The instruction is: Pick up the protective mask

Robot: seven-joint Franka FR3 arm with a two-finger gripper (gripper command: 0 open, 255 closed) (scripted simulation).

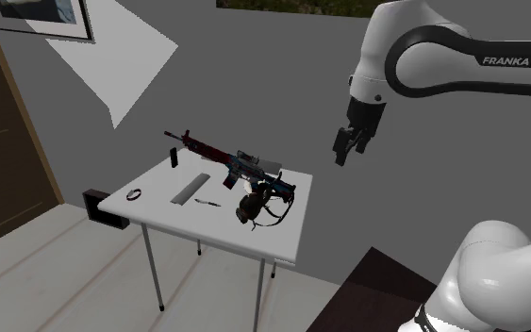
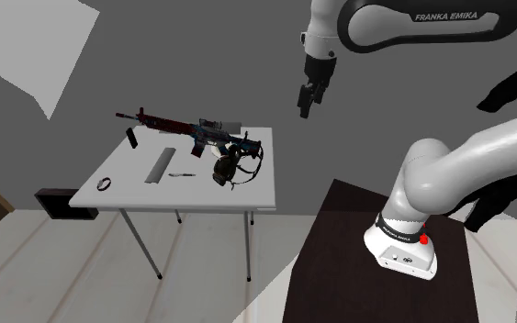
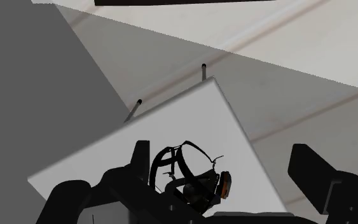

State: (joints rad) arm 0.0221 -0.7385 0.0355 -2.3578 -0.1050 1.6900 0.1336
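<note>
Grey walls and a pale plank floor close in the corner where a small white table point(image 1: 273, 240) stands on thin legs, with a low black box point(image 2: 63, 204) on the floor by its far end. A brown door sits at the shoulder view's left edge.

What matters for my next move is the offset. The gripper point(image 1: 348, 146) hangs in open air high above the tabletop and out past the table's edge, on the side nearer the stand. The protective mask point(image 1: 254, 203) lies below it and toward the shoulder view's left. It rests on the table's near end, close to that same edge. I judge I must come down a long way and in a little over the edge.

In the wrist view the mask already sits in line between the two fingers, which stand wide apart with nothing in them. The mask is a dark, rounded lump with an orange-rimmed filter on one side and thin black straps looping away from the body. I cannot read a clear long axis from it, so I would aim at the body rather than the straps.

A long rifle point(image 1: 225, 160) runs diagonally across the table, its butt end just beside the mask; whether they touch I cannot tell. A grey bar point(image 1: 192, 189), a pen point(image 1: 207, 202) and a small ring point(image 1: 133, 195) lie further along, well apart from the mask.
</note>
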